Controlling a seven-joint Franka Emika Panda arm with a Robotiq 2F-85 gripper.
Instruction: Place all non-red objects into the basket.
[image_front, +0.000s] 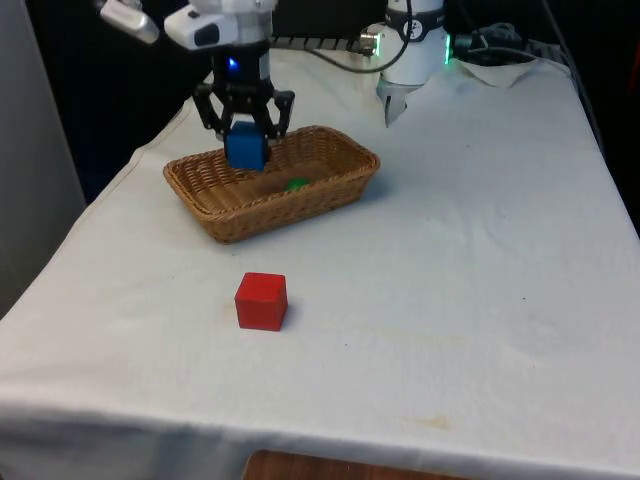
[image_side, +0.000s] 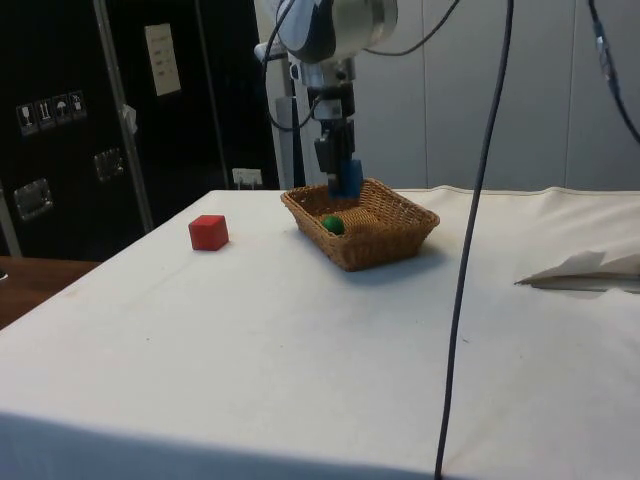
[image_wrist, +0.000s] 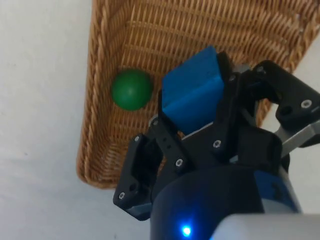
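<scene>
Plainly, white cloth (image_front: 450, 280) covers the table; dark cabinets (image_side: 90, 110) behind.

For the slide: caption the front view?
Pincer holds blue cube over wicker basket; red cube stays out.

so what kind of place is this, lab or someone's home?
Most likely a robotics lab or test cell: a table under a white cloth, dark cabinets behind, cables hanging overhead, and staged props, a wicker basket and a red cube.
</scene>
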